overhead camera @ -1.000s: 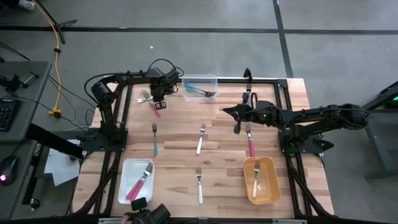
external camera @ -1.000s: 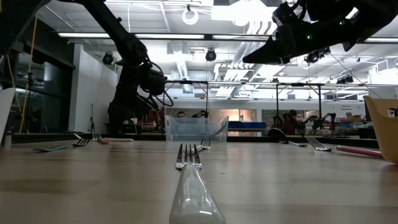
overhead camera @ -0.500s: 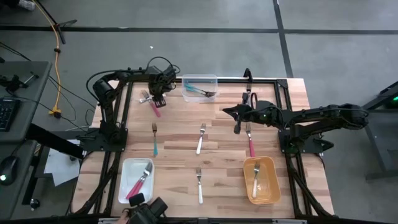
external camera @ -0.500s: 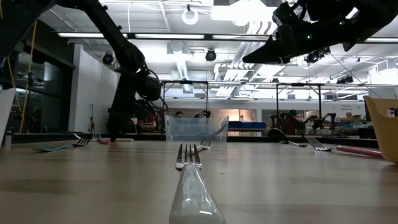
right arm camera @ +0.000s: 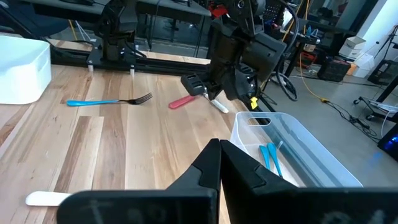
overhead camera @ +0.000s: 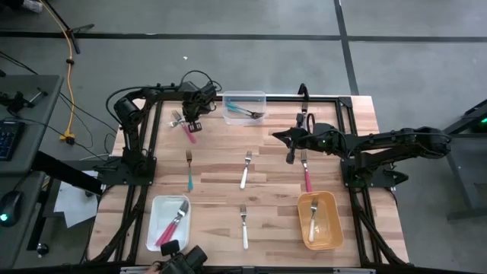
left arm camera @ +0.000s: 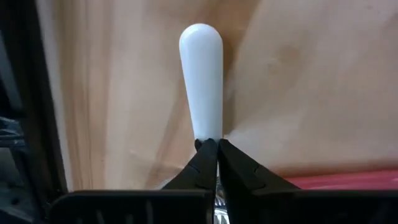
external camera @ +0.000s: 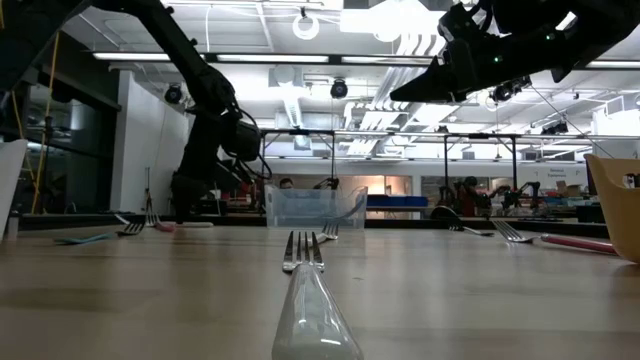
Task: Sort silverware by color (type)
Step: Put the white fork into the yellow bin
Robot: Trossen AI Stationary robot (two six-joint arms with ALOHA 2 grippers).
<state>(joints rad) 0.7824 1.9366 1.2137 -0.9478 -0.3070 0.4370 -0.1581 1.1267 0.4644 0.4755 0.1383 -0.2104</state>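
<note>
My left gripper (overhead camera: pixel 190 116) is low over the table's far left, shut at a white-handled fork (left arm camera: pixel 201 74) that lies beside a pink-handled fork (left arm camera: pixel 323 180). My right gripper (right arm camera: pixel 218 147) hovers shut above the table's middle right (overhead camera: pixel 290 152), touching nothing. A pink fork (overhead camera: pixel 307 173) lies just right of it. A teal fork (overhead camera: pixel 189 170) and two white forks (overhead camera: pixel 245 169) (overhead camera: pixel 244 227) lie flat on the wood. My left gripper comes from above, pointing down, and its shut fingertips (left arm camera: pixel 205 155) meet at the narrow end of the white handle (left arm camera: pixel 205 130), where it joins the metal neck. The fingers hide the neck itself. The handle lies flat on the table, reaching out beyond the fingertips.
A clear bin (overhead camera: pixel 245 97) at the far edge holds teal forks. A white tray (overhead camera: pixel 154 204) at the near left holds pink forks. An orange bin (overhead camera: pixel 332 221) at the near right holds a white fork. Black frame rails run along both table sides.
My left gripper has moved down and slightly toward the table's left edge, onto the pair of forks at the far left. My right arm has kept still.
</note>
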